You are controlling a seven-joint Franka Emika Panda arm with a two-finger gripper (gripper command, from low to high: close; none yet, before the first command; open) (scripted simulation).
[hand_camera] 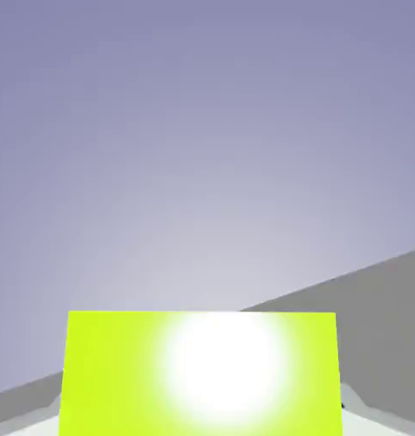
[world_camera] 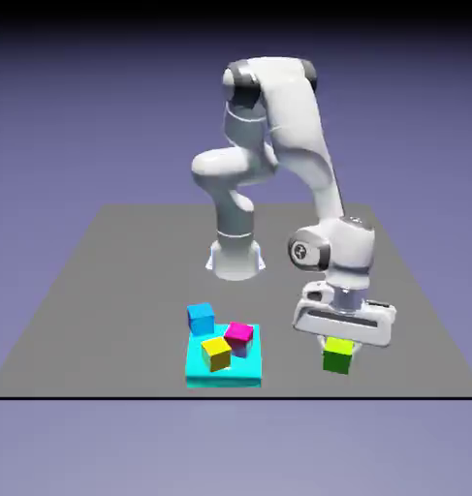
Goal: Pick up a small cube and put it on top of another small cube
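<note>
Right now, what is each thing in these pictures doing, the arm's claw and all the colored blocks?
gripper: pointing down, shut on the lime-green cube
lime-green cube: held between the fingers, at the table's near edge
cyan block: lying flat on the table
yellow cube: resting on the cyan block, turned askew
magenta cube: resting on the cyan block
blue cube: at the cyan block's far corner

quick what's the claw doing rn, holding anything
Claw: shut on the small lime-green cube, which fills the space between its tips in the hand view.
</note>
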